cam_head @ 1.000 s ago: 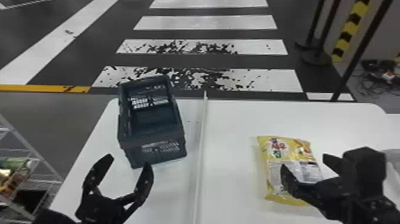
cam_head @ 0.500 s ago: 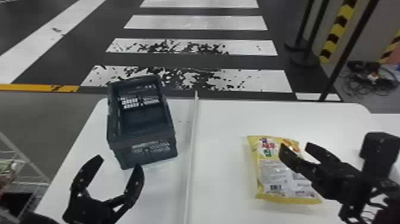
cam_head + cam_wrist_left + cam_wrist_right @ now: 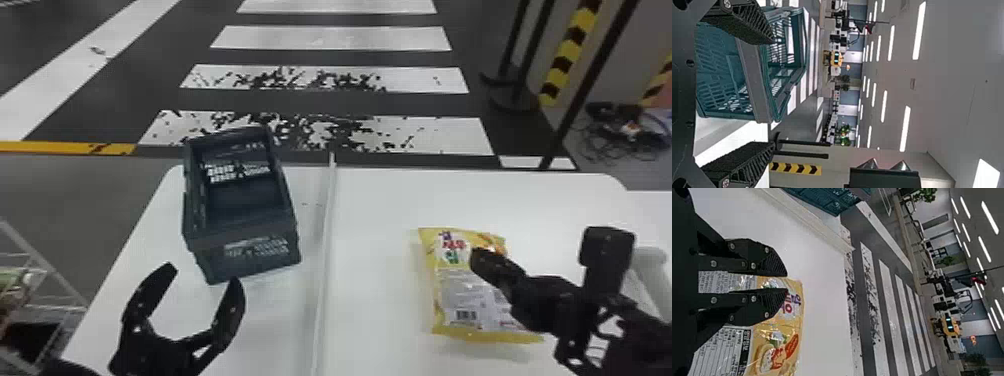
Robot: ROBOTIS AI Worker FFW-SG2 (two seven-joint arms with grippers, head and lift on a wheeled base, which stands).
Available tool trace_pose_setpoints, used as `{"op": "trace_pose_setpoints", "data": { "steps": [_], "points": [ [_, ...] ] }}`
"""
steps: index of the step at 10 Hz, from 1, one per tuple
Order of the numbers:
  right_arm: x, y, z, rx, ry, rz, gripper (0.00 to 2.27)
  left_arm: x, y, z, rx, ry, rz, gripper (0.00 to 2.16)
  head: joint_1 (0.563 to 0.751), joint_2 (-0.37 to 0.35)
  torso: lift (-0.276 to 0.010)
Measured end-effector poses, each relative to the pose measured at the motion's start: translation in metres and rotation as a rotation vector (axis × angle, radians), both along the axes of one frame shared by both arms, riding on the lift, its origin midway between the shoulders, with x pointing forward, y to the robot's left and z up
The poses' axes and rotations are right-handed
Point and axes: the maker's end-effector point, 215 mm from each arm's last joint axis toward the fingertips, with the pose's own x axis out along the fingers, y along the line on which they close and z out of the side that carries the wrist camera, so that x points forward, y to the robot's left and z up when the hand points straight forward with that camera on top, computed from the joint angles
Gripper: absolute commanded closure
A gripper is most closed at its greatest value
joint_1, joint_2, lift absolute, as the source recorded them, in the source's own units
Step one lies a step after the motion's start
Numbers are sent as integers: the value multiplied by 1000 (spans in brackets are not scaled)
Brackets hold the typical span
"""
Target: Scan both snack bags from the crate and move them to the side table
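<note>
Your left gripper (image 3: 204, 275) waits with fingers spread wide; your right gripper (image 3: 787, 282) has its fingers slightly apart over the yellow-and-silver plastic snack bag (image 3: 465, 292), lying barcode (image 3: 466, 315) up (for scanning, presumably). A long white ridge (image 3: 324, 260) stands between it and the blue-green plastic crate (image 3: 245, 260).

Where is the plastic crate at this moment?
In the head view, the crate stands on the white table, left of the long strip, just beyond the left gripper.

The bag (image 3: 462, 290) is yellow, the crate (image 3: 245, 255) teal, the floor (image 3: 410, 102) striped.
</note>
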Motion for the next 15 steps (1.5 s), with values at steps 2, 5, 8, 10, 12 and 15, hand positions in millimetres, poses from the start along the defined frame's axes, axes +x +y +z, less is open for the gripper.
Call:
{"op": "trace_pose_setpoints", "data": {
  "steps": [2, 5, 8, 10, 12, 15],
  "points": [
    [11, -3, -23, -3, 16, -9, 2132, 0, 1, -1, 0, 2, 2, 80, 695, 46, -99],
    [20, -10, -53, 7, 57, -16, 2132, -1, 1, -3, 0, 6, 2, 80, 695, 36, -99],
    [27, -17, -63, -3, 59, -28, 2132, 0, 2, -5, 2, 8, 4, 80, 695, 29, -99],
    [27, -29, -61, -10, 54, -36, 2132, 0, 3, -5, 2, 10, 6, 80, 695, 17, -99],
    [28, -46, -60, -31, 52, -47, 2132, 0, 3, -6, 2, 10, 7, 80, 695, -7, -99],
    [28, -68, -64, -62, 61, -45, 2132, 0, 3, -6, 1, 10, 7, 80, 695, -35, -99]
  ]
}}
